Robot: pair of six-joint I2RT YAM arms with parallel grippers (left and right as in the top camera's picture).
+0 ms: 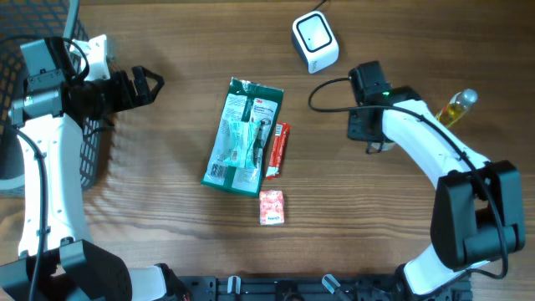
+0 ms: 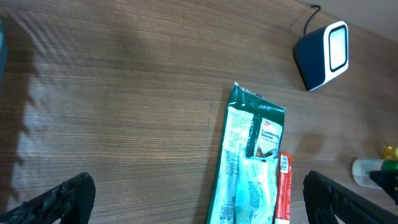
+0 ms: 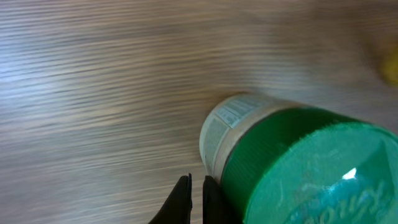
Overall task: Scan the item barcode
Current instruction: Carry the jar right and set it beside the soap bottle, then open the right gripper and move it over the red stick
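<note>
Overhead: straight down over brown wooden table (image 1: 167, 125). Left wrist: slanting, sharing overhead's white boxy scanner (image 2: 323, 55). Right wrist: close above table.

green-lidded jar (image 3: 298, 168) crowds the right gripper (image 3: 196, 190).

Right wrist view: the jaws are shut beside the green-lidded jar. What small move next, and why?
Probably keep the right gripper shut and push the jar on toward the yellow bottle. Its fingers stand together with nothing between them, while the jar lies just beside them, apparently ungripped, so it is being pushed, not lifted.
</note>
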